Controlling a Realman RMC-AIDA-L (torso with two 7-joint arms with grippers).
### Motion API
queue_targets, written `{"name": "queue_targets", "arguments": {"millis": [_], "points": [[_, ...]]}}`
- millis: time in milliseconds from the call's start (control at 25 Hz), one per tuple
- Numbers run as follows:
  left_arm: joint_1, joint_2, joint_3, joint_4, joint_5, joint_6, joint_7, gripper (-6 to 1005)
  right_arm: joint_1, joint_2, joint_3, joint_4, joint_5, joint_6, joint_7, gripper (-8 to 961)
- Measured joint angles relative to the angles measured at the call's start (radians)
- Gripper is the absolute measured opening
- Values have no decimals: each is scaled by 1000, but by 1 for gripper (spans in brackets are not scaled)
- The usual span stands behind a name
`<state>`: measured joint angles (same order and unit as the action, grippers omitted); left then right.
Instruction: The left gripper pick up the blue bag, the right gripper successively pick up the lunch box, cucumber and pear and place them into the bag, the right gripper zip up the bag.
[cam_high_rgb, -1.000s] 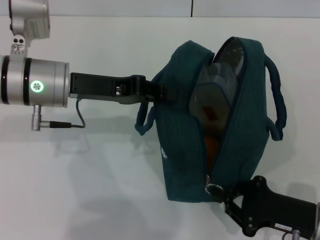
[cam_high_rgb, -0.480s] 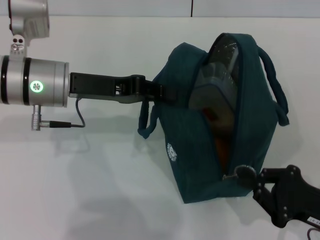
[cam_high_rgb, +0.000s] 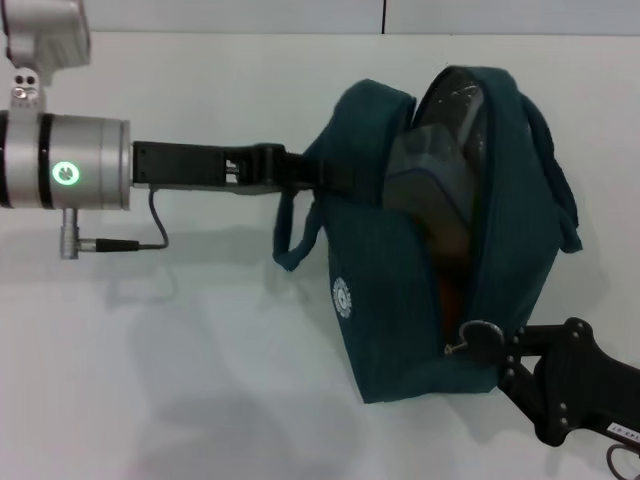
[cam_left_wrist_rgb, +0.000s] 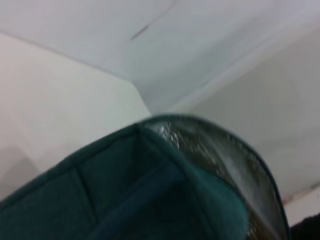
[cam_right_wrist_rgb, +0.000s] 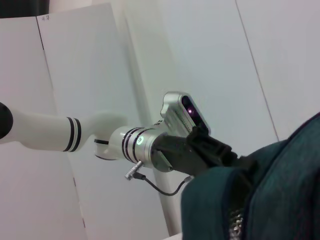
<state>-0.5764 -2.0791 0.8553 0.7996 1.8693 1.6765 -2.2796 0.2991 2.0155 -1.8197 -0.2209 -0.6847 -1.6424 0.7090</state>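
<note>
Seen from the robot's head, the camera looks forward and down on a white table (cam_high_rgb: 200, 380), taking in the whole blue bag (cam_high_rgb: 400, 300) at centre right, the left gripper (cam_high_rgb: 335, 180) entering from the frame's left and the right gripper (cam_high_rgb: 500, 355) from the lower right corner. The left wrist camera sits almost against the bag (cam_left_wrist_rgb: 100, 200), whose fabric and foil lining fill the lower frame; beyond it lies what appears to be wall or table edge. The right wrist camera looks across the bag's top (cam_right_wrist_rgb: 270, 190) at lower right toward the left gripper (cam_right_wrist_rgb: 235, 160) at mid-frame. All three views share the bag.
</note>
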Motion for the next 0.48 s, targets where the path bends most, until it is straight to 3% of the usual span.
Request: {"name": "queue_targets", "arguments": {"millis": [480], "points": [[65, -5, -29, 0, -172, 14, 229, 394, 2, 0, -2, -8, -7, 2, 2, 4]]}}
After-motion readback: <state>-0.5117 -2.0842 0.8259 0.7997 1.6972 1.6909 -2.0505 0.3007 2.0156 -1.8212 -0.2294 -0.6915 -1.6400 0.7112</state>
